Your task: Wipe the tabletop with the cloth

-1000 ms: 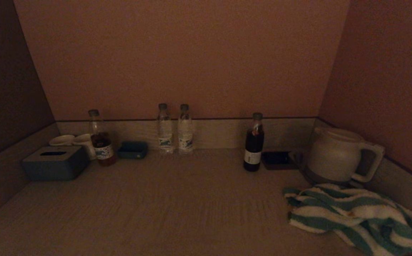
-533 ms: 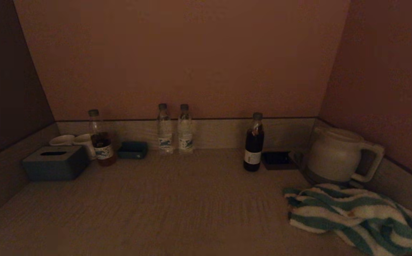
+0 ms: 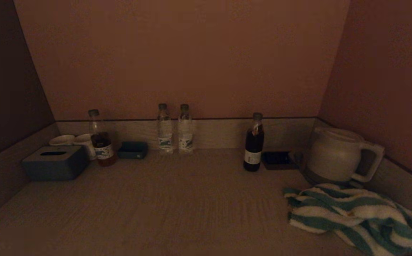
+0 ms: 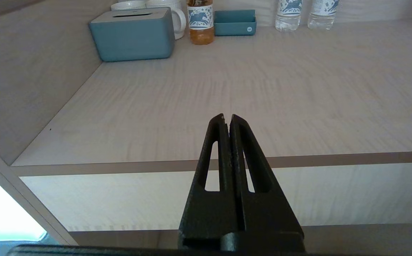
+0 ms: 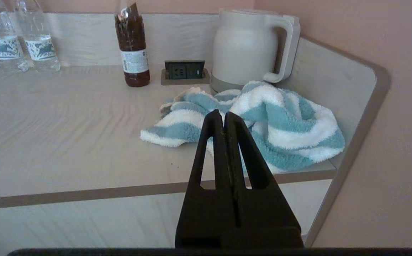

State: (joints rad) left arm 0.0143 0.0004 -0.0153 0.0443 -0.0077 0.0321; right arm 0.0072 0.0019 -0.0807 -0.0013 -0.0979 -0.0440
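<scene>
Right wrist view: the right gripper [image 5: 223, 119] is pressed together, off the tabletop's [image 5: 67, 121] front edge — the cloth [image 5: 280, 121] lies bunched at centre right, against the kettle [image 5: 245, 49]. The left gripper [image 4: 226, 121] is likewise closed, holding nothing.

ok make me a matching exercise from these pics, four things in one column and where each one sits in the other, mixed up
Things:
1. striped cloth
2. tissue box
3. kettle
4. two water bottles

Places:
A. far right corner, just behind the cloth
B. against the back wall, near the middle
C. left side of the tabletop, in front of the white mugs
D. bunched at the near right edge of the tabletop

Pairs: 1-D, 2-C, 3-A, 4-B

Both the left gripper and the right gripper are shut, holding nothing, short of the front edge of the tabletop.
</scene>
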